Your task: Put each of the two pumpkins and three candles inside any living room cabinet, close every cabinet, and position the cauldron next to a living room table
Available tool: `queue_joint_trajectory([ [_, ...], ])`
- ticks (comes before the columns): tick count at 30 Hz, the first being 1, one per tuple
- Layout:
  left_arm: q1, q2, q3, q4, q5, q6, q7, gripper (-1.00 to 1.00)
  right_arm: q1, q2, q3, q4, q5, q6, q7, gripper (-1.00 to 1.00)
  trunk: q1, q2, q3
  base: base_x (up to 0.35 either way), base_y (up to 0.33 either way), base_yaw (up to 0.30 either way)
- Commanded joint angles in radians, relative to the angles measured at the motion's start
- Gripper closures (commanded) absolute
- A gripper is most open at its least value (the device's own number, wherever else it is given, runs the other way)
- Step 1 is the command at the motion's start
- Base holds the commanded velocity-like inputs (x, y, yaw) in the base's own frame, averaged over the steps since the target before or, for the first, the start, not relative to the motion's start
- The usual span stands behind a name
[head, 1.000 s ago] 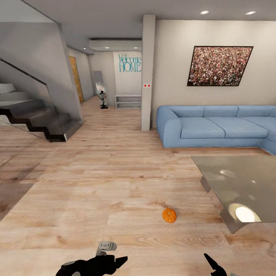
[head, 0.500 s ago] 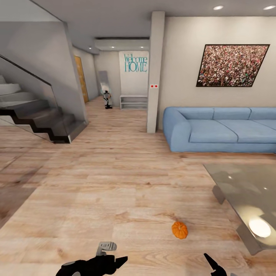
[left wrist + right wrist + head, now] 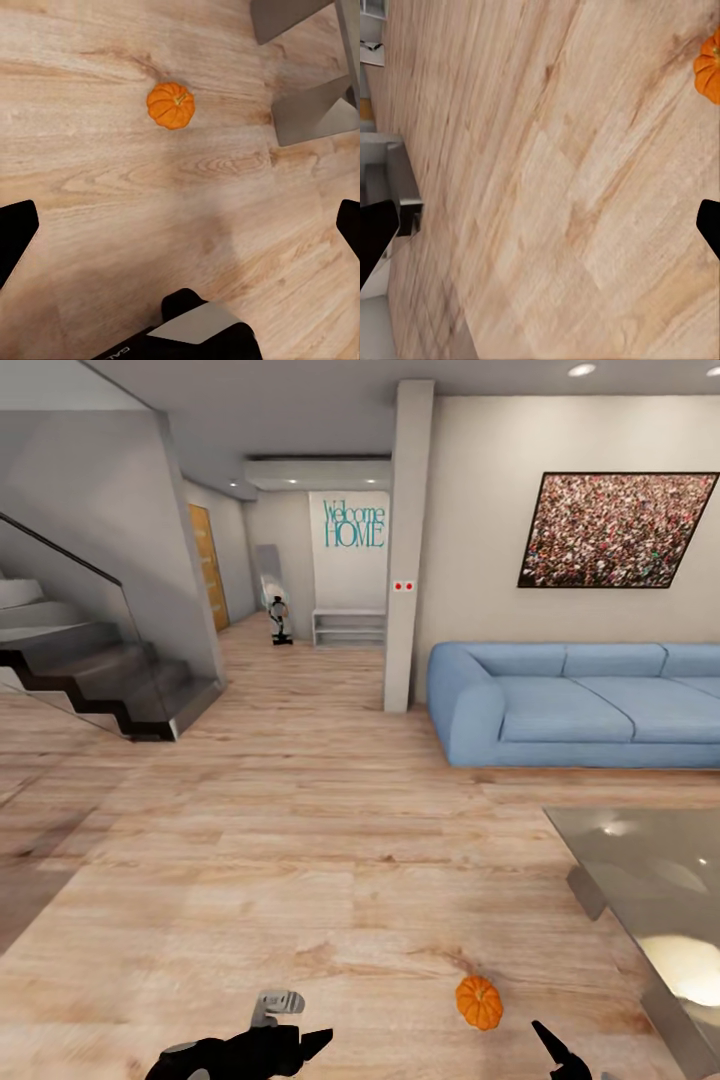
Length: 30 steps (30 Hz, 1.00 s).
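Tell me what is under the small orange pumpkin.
The small, ribbed orange pumpkin sits directly on the light wooden plank floor, beside the glass-topped coffee table. Nothing else shows beneath it; the contact patch itself is hidden by the pumpkin.

- The pumpkin (image 3: 479,1001) lies on the wood floor (image 3: 300,860), just ahead of the two grippers and nearer the right gripper (image 3: 556,1052) than the left gripper (image 3: 300,1040).
- The glass table (image 3: 650,880) stands to the pumpkin's right, close by but apart from it.
- Behind the table, the sofa (image 3: 570,705) sits against the far wall — a framed picture (image 3: 620,530) hangs above it.
- A pillar (image 3: 408,550) stands left of the sofa.
- The staircase (image 3: 90,670) rises at far left.
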Motion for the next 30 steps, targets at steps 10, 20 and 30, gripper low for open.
queue_joint_trajectory([
  [10,-0.001,0.000,-0.002,-0.001,0.008,0.003,-0.001,-1.00,-0.001,0.000,0.001,0.001,-0.010,0.011,0.003,-1.00,0.001,0.000,-0.001,0.305,-0.090,0.000],
  [20,-0.001,0.001,-0.002,-0.001,0.008,0.003,-0.001,-1.00,-0.001,0.000,0.001,0.001,-0.010,0.010,0.003,-1.00,0.001,0.000,-0.001,0.138,-0.079,0.000],
  [30,-0.001,0.001,-0.002,-0.002,0.005,0.004,-0.006,-1.00,-0.001,0.000,0.001,0.001,-0.010,0.010,0.003,-1.00,0.001,0.000,-0.001,0.054,-0.044,0.000],
])
